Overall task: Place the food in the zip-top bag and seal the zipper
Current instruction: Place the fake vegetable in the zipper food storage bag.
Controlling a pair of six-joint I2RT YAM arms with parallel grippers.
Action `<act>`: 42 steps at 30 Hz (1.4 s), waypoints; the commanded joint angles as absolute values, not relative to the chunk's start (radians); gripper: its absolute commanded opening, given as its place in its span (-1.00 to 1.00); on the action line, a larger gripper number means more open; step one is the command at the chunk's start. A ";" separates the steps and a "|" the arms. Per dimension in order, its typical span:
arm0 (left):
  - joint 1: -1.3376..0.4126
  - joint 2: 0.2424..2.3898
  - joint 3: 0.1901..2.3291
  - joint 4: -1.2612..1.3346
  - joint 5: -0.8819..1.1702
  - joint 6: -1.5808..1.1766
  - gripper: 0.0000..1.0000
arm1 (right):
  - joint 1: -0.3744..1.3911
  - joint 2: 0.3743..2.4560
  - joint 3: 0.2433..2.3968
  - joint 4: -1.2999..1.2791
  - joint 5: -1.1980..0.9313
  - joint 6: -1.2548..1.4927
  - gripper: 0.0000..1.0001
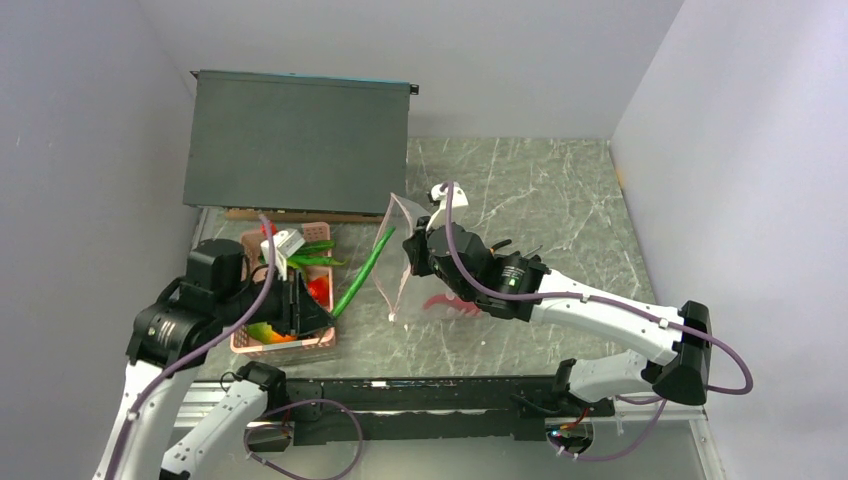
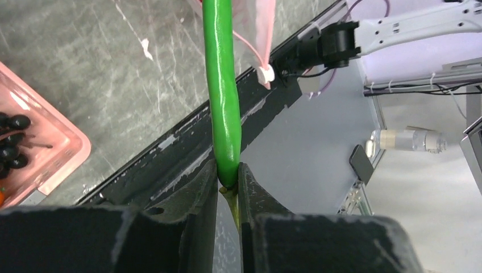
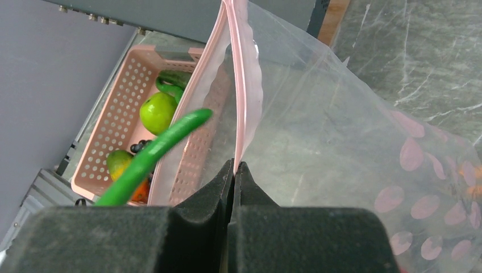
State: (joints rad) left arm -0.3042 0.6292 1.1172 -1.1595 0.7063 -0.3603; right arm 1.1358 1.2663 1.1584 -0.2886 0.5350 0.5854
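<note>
Right wrist: right end effector (image 3: 233,170) clenched on the zip-top bag (image 3: 341,142) at its mouth edge, bag raised. Left end effector (image 2: 228,181) grips long green pod (image 2: 223,85) by one end, long axis aimed at the mouth, tip just beside it.

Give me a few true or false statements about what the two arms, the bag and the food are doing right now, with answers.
1. The left gripper is shut on a long green pod. True.
2. The right gripper is open and empty. False: the right gripper pinches the clear bag at its pink mouth edge.
3. The green apple is inside the bag. False: the green apple lies in the pink basket.
4. The pod's free end points toward the bag's mouth. True.
</note>
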 commanded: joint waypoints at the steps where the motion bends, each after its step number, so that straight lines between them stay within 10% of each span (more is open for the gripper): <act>1: -0.362 0.716 1.171 -1.214 0.600 -0.319 -1.00 | 1.133 1.251 1.195 -0.226 0.531 0.552 -1.00; 32: -0.564 1.165 1.315 -1.139 0.690 -0.382 -0.67 | 1.196 1.240 1.123 -0.156 0.467 0.449 -1.00; 42: -0.568 1.183 1.327 -1.031 0.704 -0.456 0.26 | 1.195 1.224 1.112 -0.156 0.481 0.455 -1.00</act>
